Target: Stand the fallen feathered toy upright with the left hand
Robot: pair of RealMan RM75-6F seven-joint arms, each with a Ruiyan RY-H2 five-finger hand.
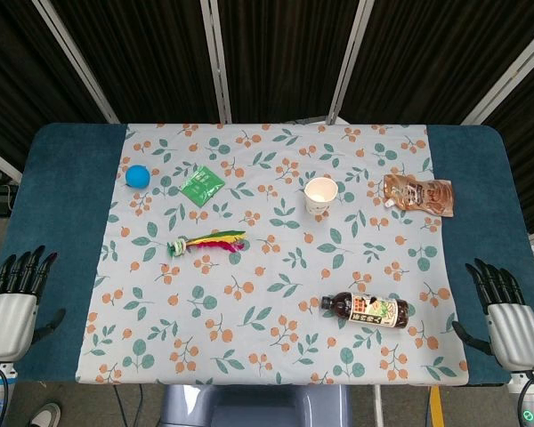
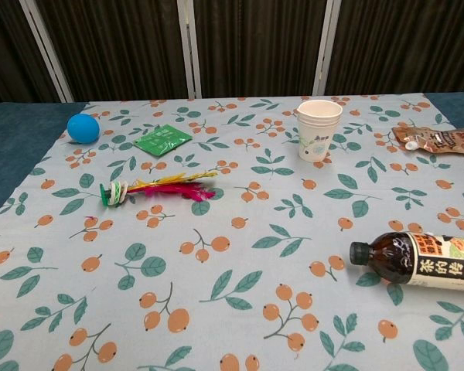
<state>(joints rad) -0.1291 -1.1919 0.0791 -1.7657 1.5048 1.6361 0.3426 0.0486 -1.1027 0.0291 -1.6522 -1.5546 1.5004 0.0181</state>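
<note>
The feathered toy (image 1: pixel 205 242) lies flat, seemingly green-based, left of centre.

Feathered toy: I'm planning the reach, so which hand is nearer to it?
Left. The left hand sits beyond the toy's left; the right hand is far across the table.
</note>
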